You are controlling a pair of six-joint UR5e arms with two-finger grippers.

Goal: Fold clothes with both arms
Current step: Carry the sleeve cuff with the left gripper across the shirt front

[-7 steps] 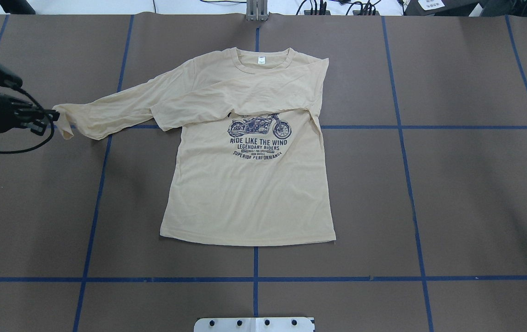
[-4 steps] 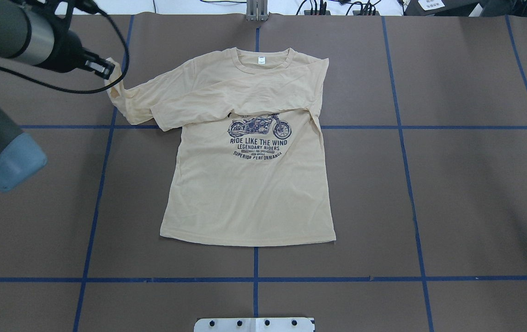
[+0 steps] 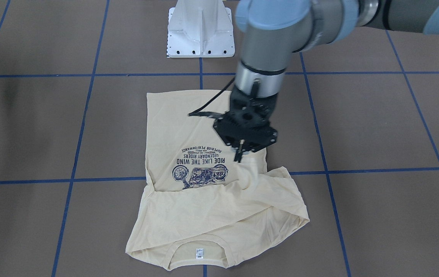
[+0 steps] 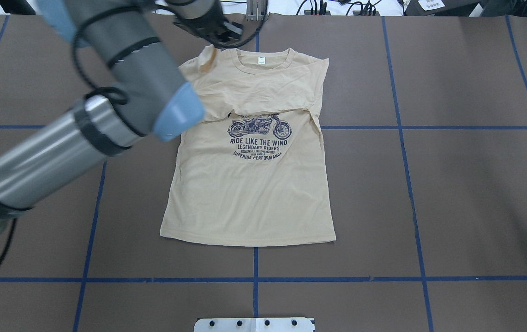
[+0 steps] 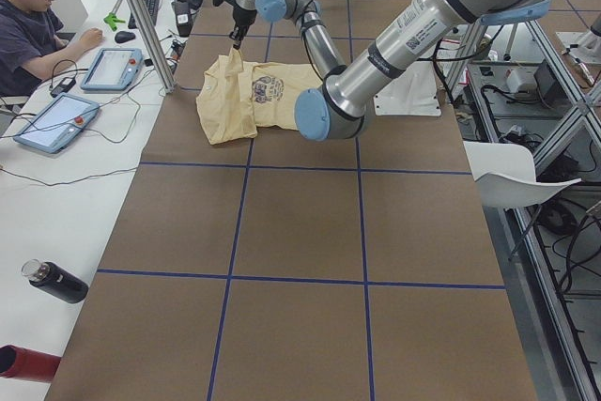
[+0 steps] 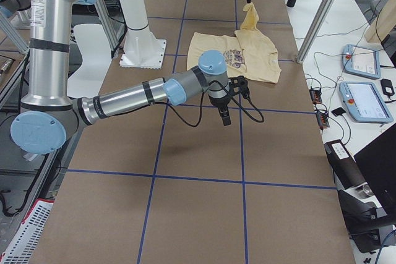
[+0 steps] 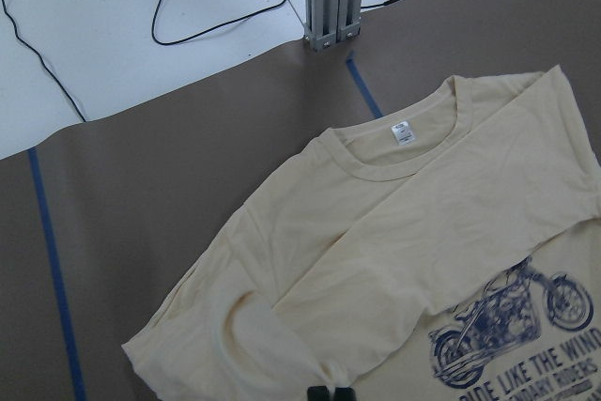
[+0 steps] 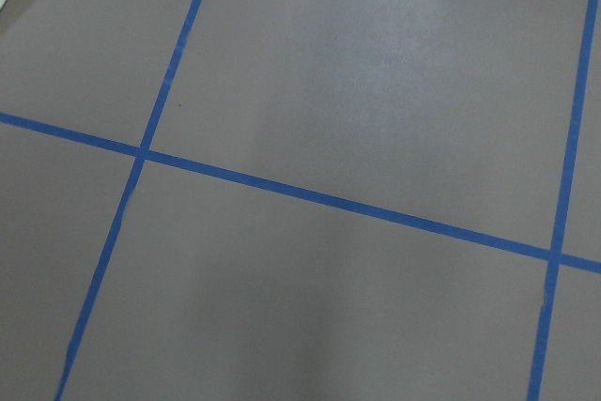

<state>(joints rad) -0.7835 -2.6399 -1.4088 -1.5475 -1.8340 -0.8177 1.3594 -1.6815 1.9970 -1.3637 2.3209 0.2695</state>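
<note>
My left gripper (image 3: 238, 156) is clenched on the cuff of the T-shirt's (image 4: 245, 198) left sleeve (image 4: 206, 59), which hangs lifted over the shoulder. In my left wrist view only the tips of the fingers (image 7: 321, 393) show at the bottom edge, so the pinch itself is cut off. The shirt lies print side up on the brown table (image 4: 429, 184), collar away from my base and hem towards it. The other sleeve is folded across the chest and covers the top of the motorcycle print (image 4: 259, 127). From overhead my left arm (image 4: 60, 143) crosses the shirt's left side and hides the underarm, and the gripper there is a dark blur. My right gripper (image 6: 224, 117) hangs over bare table, well apart from the shirt. It shows only small from the right side, so I cannot tell how its fingers stand. Its wrist view gives just brown surface, blue tape lines (image 8: 329, 199) and a pale sliver in one corner I cannot identify.
</note>
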